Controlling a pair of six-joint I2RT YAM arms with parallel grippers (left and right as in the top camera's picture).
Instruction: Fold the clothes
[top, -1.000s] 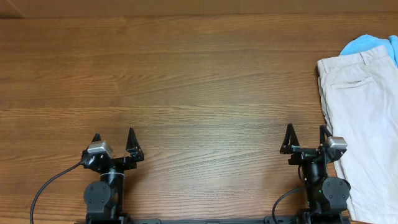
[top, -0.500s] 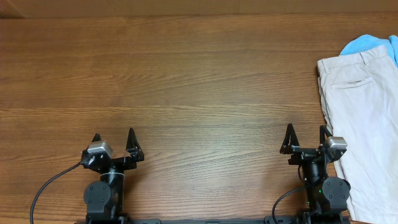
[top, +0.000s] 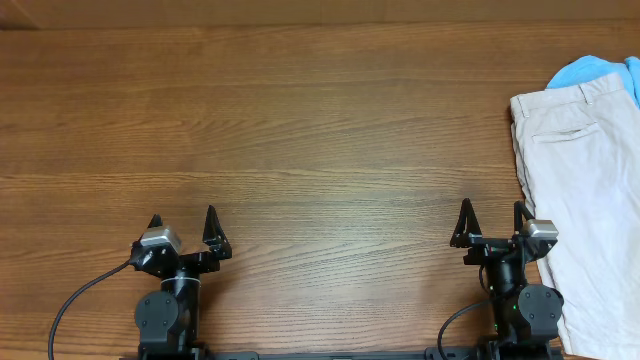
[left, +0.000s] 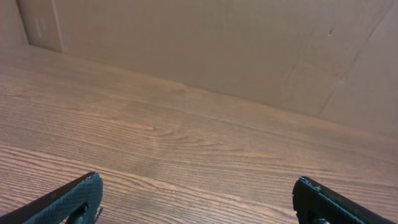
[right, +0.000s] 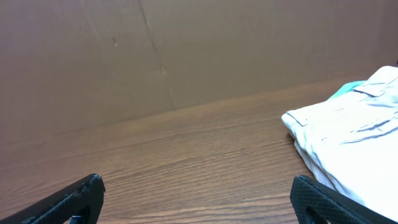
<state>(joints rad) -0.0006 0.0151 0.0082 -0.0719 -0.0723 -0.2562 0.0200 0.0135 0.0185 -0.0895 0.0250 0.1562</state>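
Light beige shorts (top: 585, 190) lie flat at the table's right edge, waistband at the far end, a seamed pocket showing. They also show in the right wrist view (right: 354, 134). A light blue garment (top: 588, 70) pokes out from under their far end. My right gripper (top: 492, 222) is open and empty, just left of the shorts' near part. My left gripper (top: 183, 228) is open and empty at the front left, far from the clothes. Grey shorts are not in view.
The brown wooden table (top: 300, 130) stretches between the arms and the back. A brown cardboard wall (left: 217, 43) stands behind the table's far edge. A black cable (top: 80, 295) runs from the camera on the left gripper.
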